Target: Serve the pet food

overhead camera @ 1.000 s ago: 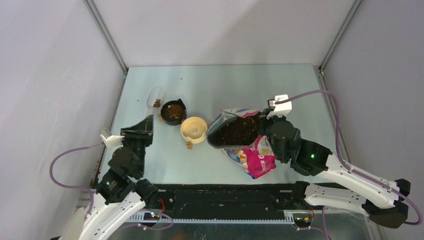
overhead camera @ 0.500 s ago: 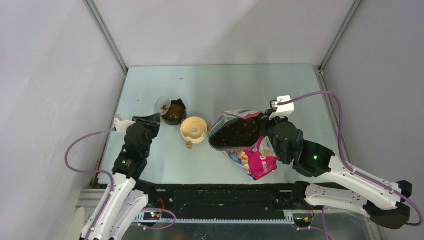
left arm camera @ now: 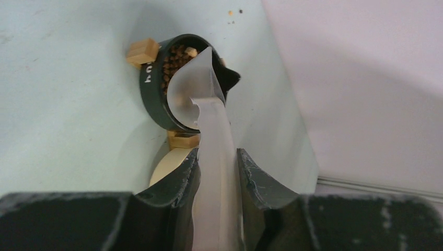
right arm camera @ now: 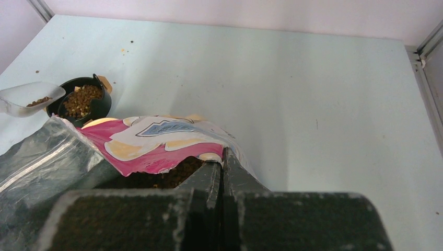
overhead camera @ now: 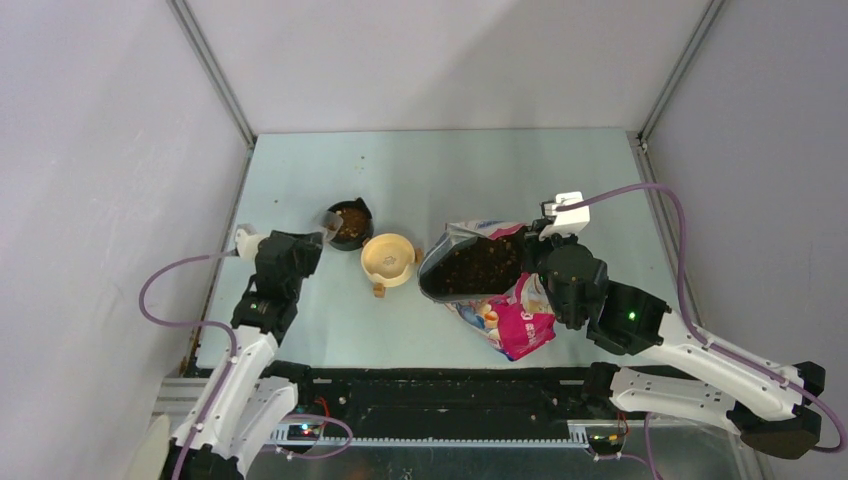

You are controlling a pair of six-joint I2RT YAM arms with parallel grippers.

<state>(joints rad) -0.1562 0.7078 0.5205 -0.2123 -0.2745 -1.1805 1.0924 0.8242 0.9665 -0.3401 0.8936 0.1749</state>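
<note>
Pet food (overhead camera: 478, 265) shows as a dark brown mass in the open mouth of the bag. More of it sits in the black bowl, and a few pellets lie in the scoop.

Going by size, you have the pale blue table (overhead camera: 440, 170) under everything. On its right half lies the bag (overhead camera: 520, 325), glossy pink and blue. Its mouth is turned toward the left side, and its silver lining shows in the right wrist view.

Your right hand (right arm camera: 222, 157) is pressed together on the bag's upper rim, pinching it, and the mouth stands open. Your left hand (left arm camera: 217, 154) reaches in from the near left and pinches the flat handle of the scoop between its two fingers.

The cream bowl (overhead camera: 366, 250) sits near the middle of the table, just left of the bag's mouth. The black bowl (left arm camera: 151, 89) stands just beyond it and to the left, close beside it.

The scoop (left arm camera: 196, 86), clear plastic, is tilted with its cup at the black bowl's rim, partly over the kibble. You cannot tell whether it touches the rim.

Of the small wooden blocks (left arm camera: 142, 50), one touches the black bowl's outer wall and another sits between the two bowls. A third lies at the cream bowl's near side in the top view.

Stray pellets (left arm camera: 235, 10) lie loose on the table beyond the black bowl.
</note>
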